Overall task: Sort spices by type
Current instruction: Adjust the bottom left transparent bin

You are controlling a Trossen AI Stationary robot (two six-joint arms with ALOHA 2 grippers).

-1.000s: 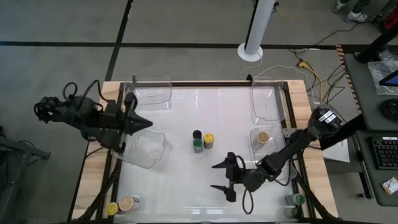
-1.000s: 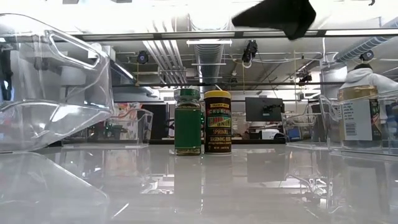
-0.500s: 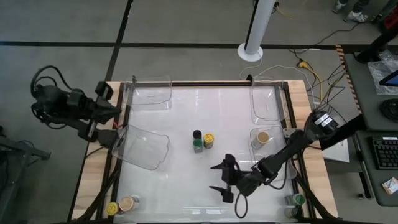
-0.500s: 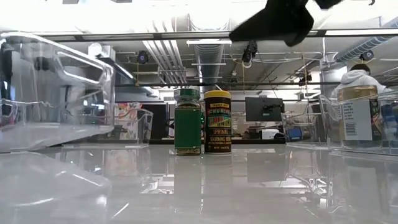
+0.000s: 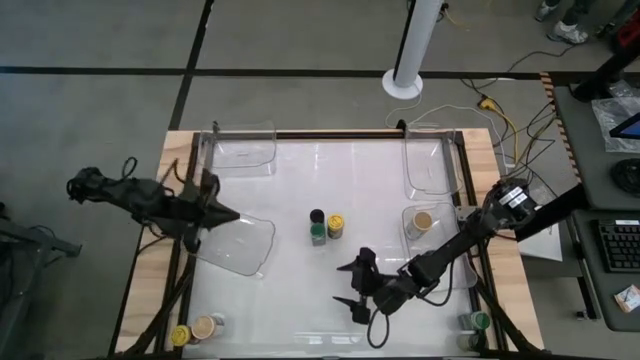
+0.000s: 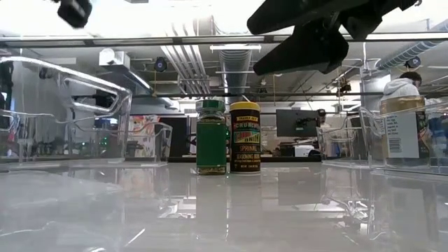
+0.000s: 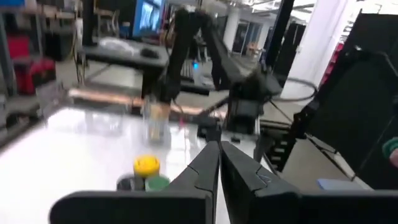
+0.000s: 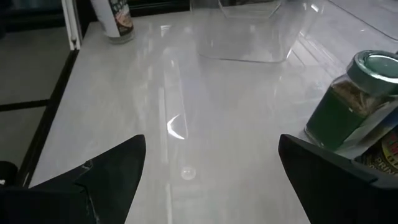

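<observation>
Three jars stand touching at the centre of the white glossy table (image 5: 300,290): a green jar (image 6: 211,146) of clear glass with a green lid and green contents, a black-lidded jar, and a yellow-lidded jar (image 6: 245,137) with a dark printed label. All are upright cylinders. A tan-lidded jar (image 5: 423,221) sits inside a clear plastic tray (image 5: 432,236) at the table's right side. More jars stand at the near corners: a yellow-lidded and a tan-lidded one (image 5: 205,327) at the left, a green-lidded one (image 5: 479,322) at the right. Other clear, rounded trays (image 5: 244,146) lie along the edges. The right hand (image 5: 354,285) hovers near the central jars, fingers spread wide, empty. The left hand (image 5: 226,213) is at the table's left edge over a tilted tray (image 5: 240,245), fingers pressed together.
</observation>
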